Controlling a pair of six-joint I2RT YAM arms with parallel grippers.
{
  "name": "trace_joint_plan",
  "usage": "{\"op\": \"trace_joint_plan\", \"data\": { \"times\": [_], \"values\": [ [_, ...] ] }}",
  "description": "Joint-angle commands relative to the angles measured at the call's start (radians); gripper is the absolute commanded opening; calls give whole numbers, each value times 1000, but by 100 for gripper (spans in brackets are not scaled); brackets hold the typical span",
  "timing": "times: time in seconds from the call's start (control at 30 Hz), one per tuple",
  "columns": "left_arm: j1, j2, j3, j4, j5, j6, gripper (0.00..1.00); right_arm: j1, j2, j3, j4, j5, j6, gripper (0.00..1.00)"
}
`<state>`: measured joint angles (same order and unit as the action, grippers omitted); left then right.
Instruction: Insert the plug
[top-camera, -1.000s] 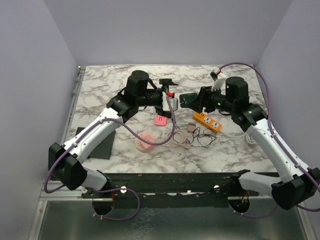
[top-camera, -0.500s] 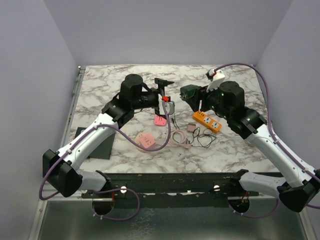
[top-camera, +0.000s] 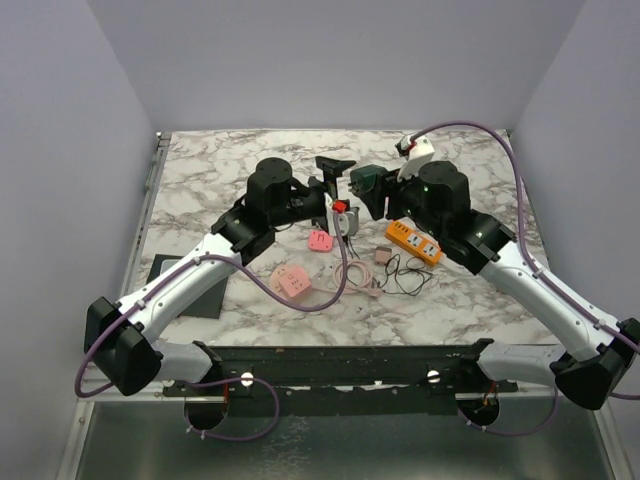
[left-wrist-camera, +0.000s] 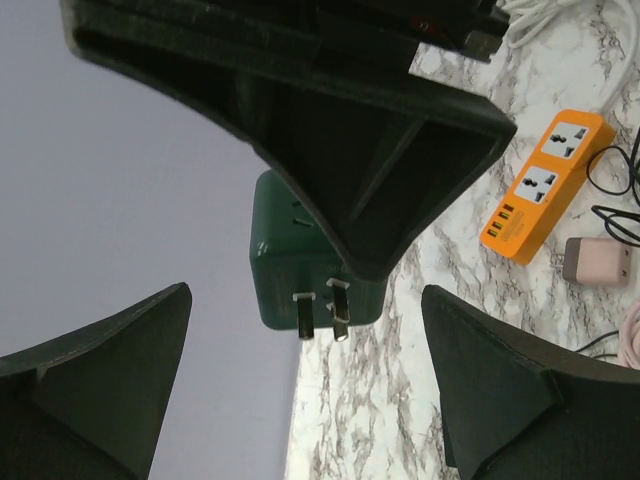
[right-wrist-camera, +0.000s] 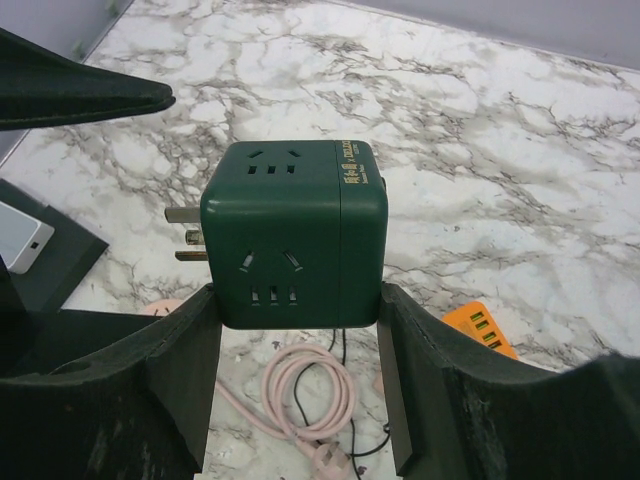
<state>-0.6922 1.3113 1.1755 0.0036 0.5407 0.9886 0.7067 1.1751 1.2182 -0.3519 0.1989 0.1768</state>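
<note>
Here, R end effector (right-wrist-camera: 293, 310) is closed about halfway on the green cube (right-wrist-camera: 290, 230), pads on two opposite side faces; cube held in the air above the worktop (top-camera: 230, 160), between the two arms, up-left of the orange strip (top-camera: 414, 241) in the top view. Prongs (left-wrist-camera: 322, 312) stick out sideways toward the L arm, not down at the strip. L end effector (left-wrist-camera: 305, 300) is spread fully, holds nothing, and faces the cube's prong side at close range; no contact seen. On the worktop: strip w/ two free sockets, a small charger (left-wrist-camera: 595, 262) just beside it, a pink cable (right-wrist-camera: 300, 395) coiled near, and a pink block (top-camera: 291, 281) further toward the L arm. Judgement: transfer or re-aim step, insertion not yet begun. Risks: (1) prongs are at roughly a right angle to the strip's socket face, so a straight descent would land a flat cube face on the strip; wrist must turn first. (2) If L closes for a hand-over, its fingers may catch the prongs instead of the body, giving a poor hold or a bent pin. (3) Grip is on smooth faces, low on the cube; push force at insertion could rotate or slip it. (4) The strip looks loose, so it may slide or tip under an off-centre push. (5) The two end effectors are close, so contact is likely if either swings.
</note>
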Motion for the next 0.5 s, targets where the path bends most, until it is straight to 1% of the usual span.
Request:
{"op": "trace_joint_plan", "data": {
  "times": [0.0,0.2,0.33,0.37,0.4,0.47],
  "values": [
    [-24,11,5,34,-47,14,99,20,21,51,65,27,49,3],
    [-46,59,35,34,-110,8,99,59,40,58,66,56,74,3],
    [-47,87,59,35,-184,-12,99,75,39,59,59,72,81,3],
    [-46,89,59,33,-198,-12,96,75,38,61,54,70,86,3],
    [-47,90,61,33,-207,-11,89,76,38,63,50,69,87,3],
    [-47,91,66,31,-218,-14,73,77,40,68,38,67,96,3]
  ]
}}
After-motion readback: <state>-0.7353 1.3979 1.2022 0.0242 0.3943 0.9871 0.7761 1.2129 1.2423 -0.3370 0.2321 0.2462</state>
